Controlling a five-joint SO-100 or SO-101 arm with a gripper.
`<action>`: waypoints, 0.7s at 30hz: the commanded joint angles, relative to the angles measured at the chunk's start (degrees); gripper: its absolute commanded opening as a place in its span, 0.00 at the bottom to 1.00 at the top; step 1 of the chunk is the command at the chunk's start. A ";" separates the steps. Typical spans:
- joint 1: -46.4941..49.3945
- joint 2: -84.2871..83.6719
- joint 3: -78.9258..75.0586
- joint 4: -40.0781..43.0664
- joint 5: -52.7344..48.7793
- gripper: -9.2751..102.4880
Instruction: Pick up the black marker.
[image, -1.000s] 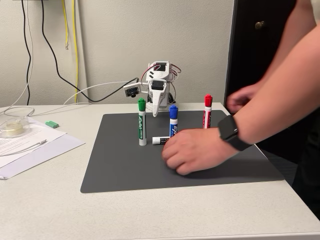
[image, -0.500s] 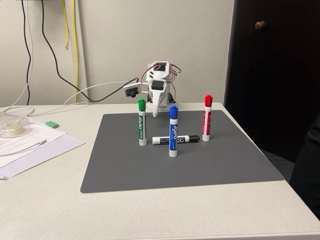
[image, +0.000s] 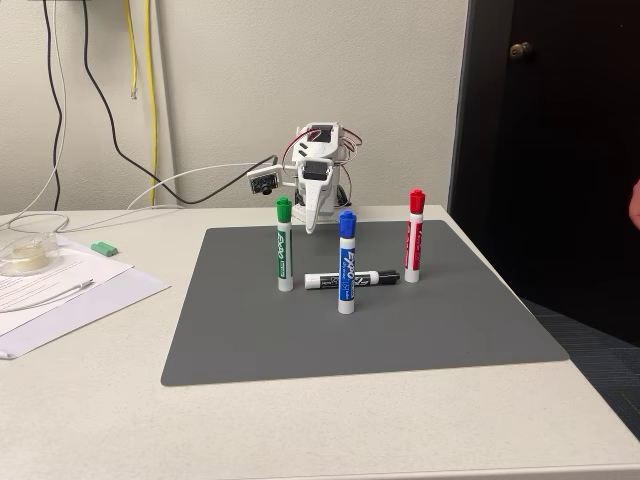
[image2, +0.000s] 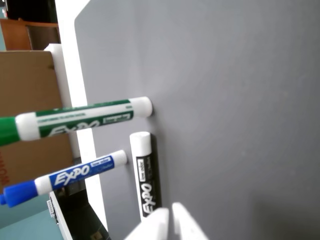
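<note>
Gripper (image2: 169, 214) fingers pressed together; black marker (image: 352, 279) flat, lengthwise left-right, cap right.

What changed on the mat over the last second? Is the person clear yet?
A second ago a person's hand covered the black marker lying on the grey mat. The arm has since pulled away to the right in the fixed view. The green marker, blue marker and red marker stand upright as before, and the gripper has not moved.
</note>
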 joint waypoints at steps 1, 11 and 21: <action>-0.35 0.44 -0.26 -0.09 0.26 0.08; -0.62 0.53 -0.26 -3.78 5.19 0.08; -4.22 -4.75 -6.68 -9.84 -0.97 0.13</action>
